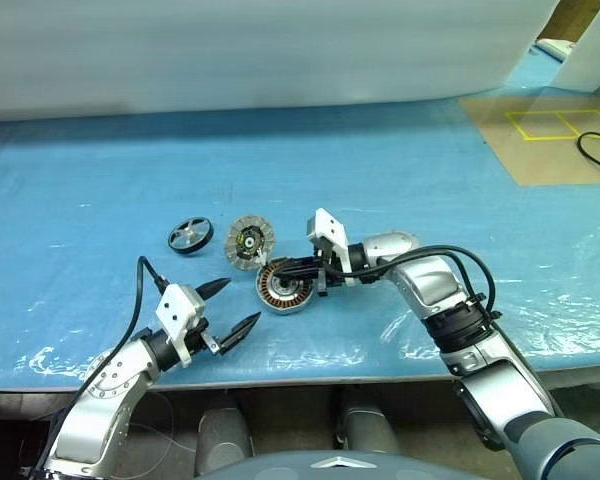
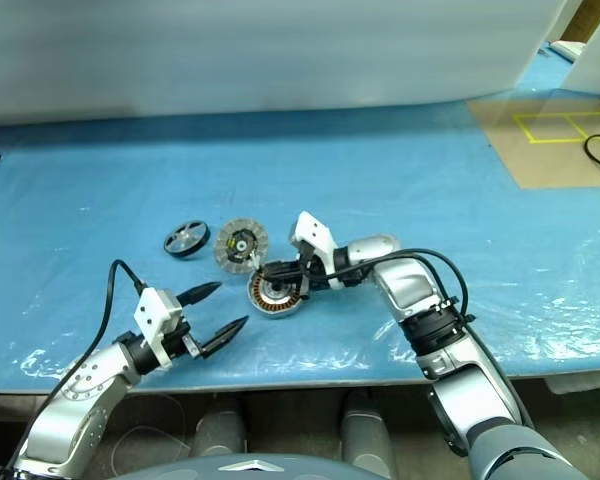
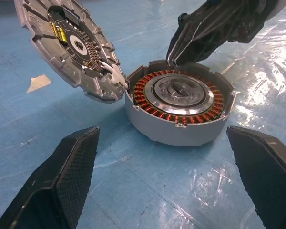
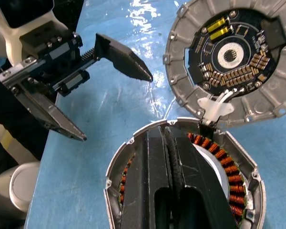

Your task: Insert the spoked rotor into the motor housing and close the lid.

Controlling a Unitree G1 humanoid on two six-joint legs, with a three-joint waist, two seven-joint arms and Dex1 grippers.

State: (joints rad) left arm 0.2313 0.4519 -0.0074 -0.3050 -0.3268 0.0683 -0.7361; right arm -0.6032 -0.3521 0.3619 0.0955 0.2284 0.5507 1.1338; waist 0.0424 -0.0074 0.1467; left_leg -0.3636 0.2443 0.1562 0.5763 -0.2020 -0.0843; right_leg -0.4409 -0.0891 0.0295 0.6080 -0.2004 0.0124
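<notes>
The motor housing (image 1: 283, 289) sits on the blue-covered desk (image 1: 400, 180) not far back from its front edge, a round shallow silver case, open on top; inside runs a ring of copper-coloured windings around a bright metal hub. The lid (image 1: 250, 242) lies just behind it toward the far edge, tilted against the case's rim and joined to it by a small white tab and wires; its upturned face shows a black centre with yellow parts and rows of small components, inside a ribbed silver rim. The spoked rotor (image 1: 189, 236) lies flat on the desk to the left of the lid, apart from it, a dark ring with thin spokes and a hub.

The right gripper (image 4: 168, 143) reaches in from the right, its two black fingers pressed together with nothing between them; their tips lie over the case's open top, perhaps touching the near rim, though I cannot be sure. The left gripper (image 1: 230, 308) hangs near the front edge, left of the case, fingers spread wide and empty, pointing toward it.
</notes>
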